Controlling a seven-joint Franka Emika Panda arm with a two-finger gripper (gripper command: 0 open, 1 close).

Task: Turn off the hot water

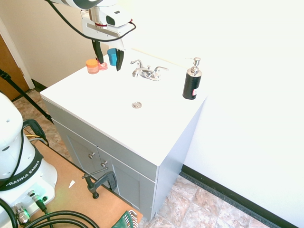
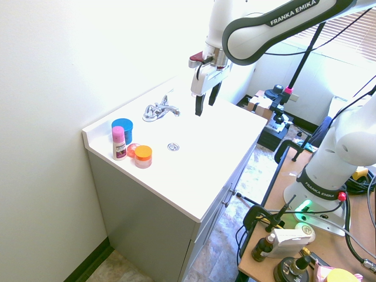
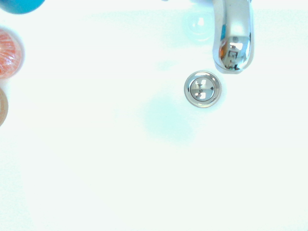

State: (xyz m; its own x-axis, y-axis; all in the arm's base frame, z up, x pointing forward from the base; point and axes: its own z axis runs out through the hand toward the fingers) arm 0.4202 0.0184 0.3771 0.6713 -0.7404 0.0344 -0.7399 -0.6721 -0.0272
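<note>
A chrome faucet (image 1: 148, 72) stands at the back of the white vanity top (image 1: 95, 95). It has a short curved spout (image 3: 233, 43) and two matching lever handles, one at the left (image 1: 137, 62) and one at the right (image 1: 159, 70). Neither handle shows a hot mark. No water runs from the spout. My gripper (image 1: 109, 57) hangs open well above the basin, in front of the faucet, its dark fingers (image 2: 200, 104) pointing down and touching nothing. From above, the wrist view shows the spout and the drain (image 3: 202, 89).
A black pump bottle (image 1: 192, 81) stands to the right of the faucet. At the left back corner are a blue cup (image 2: 122, 128), a pink bottle (image 2: 118, 143) and an orange jar (image 2: 143, 155). The wall runs right behind the faucet.
</note>
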